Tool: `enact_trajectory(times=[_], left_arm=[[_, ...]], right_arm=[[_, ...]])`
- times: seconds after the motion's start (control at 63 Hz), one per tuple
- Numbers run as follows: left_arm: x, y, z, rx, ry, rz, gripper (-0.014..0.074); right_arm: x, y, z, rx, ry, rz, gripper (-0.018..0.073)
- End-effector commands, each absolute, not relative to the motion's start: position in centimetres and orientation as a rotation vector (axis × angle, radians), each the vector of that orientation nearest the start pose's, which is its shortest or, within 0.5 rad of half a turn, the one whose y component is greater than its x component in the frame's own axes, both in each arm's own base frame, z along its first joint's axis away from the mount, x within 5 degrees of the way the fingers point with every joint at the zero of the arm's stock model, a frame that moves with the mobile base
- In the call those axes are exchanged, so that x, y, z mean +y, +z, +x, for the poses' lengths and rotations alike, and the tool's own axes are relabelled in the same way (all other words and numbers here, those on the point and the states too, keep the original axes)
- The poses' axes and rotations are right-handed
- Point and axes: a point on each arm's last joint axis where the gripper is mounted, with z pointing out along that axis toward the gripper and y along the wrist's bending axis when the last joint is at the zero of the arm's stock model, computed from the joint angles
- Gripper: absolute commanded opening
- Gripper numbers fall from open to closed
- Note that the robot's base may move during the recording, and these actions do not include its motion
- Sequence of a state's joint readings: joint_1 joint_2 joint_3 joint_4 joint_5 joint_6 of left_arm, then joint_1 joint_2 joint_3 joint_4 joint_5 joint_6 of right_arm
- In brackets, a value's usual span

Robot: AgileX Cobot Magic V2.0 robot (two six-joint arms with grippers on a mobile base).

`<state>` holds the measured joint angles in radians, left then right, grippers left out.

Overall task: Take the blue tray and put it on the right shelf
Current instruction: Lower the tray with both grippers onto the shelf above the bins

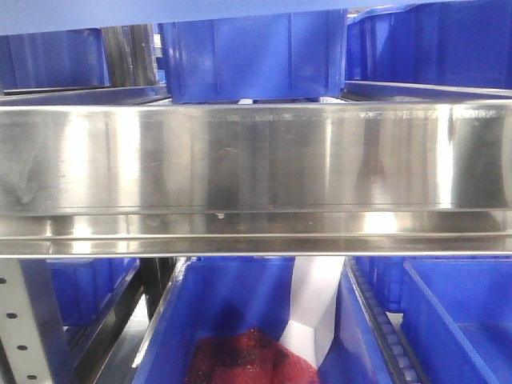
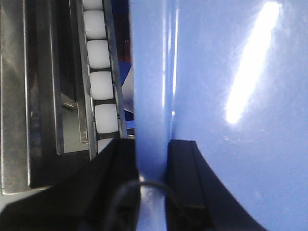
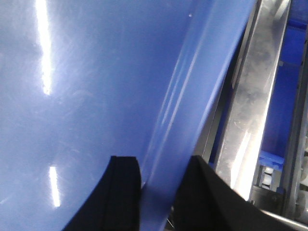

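We've got the tray (image 2: 231, 96) by both side rims. The left gripper (image 2: 153, 166) is pinching one flared edge and the right gripper (image 3: 161, 180) the other, so neither arm's nearer. It hangs between the arms, rims running straight out from the fingers. The steel shelf (image 1: 256, 168) lip fills the front view, so we'd guess it needs lifting over. The tray's pale glossy blue, smooth, with glare streaks.

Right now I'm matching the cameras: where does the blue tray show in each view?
Front view: only a pale strip of the blue tray along the top edge.
Left wrist: fills the right side, rim pinched by the left gripper.
Right wrist: fills the left side, rim pinched by the right gripper.
Shared landmark: the steel shelf, central, left, right respectively.
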<state>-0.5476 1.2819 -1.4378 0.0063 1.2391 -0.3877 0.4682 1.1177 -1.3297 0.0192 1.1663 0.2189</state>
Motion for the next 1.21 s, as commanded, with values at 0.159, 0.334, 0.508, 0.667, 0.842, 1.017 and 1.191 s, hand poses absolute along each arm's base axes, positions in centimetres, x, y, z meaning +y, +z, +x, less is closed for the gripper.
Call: enact_trajectory(times=[0.159,0.334,0.508,0.667,0.842,1.017,1.191], left_arm=[[-12.8,44.4,22.0,2.437,-0.323,0.238,-0.0048],[-14.1,44.3,25.4,2.425,-0.231,0.239,-0.0048],[-15.5,41.9,28.2,2.476,-0.151,0.256,-0.0048],[-16.3,39.4,30.3,2.53,-0.096,0.259,-0.0048],[-16.4,37.7,32.0,2.582,-0.156,0.209,-0.0047],[-15.9,37.1,32.5,2.619,-0.167,0.21,0.0036],[-15.5,37.0,32.7,2.617,-0.161,0.203,0.0343]], right_arm=[[9.0,45.2,20.3,2.294,0.336,-0.256,0.0057],[9.0,44.9,24.2,2.334,0.292,-0.193,0.0057],[9.8,42.2,28.1,2.41,0.264,-0.174,0.0057],[10.6,40.0,30.4,2.459,0.252,-0.176,0.0057],[10.9,38.8,31.6,2.48,0.246,-0.175,0.006],[11.0,38.6,31.8,2.48,0.242,-0.18,0.0244],[10.8,38.6,31.9,2.472,0.208,-0.187,0.0579]])
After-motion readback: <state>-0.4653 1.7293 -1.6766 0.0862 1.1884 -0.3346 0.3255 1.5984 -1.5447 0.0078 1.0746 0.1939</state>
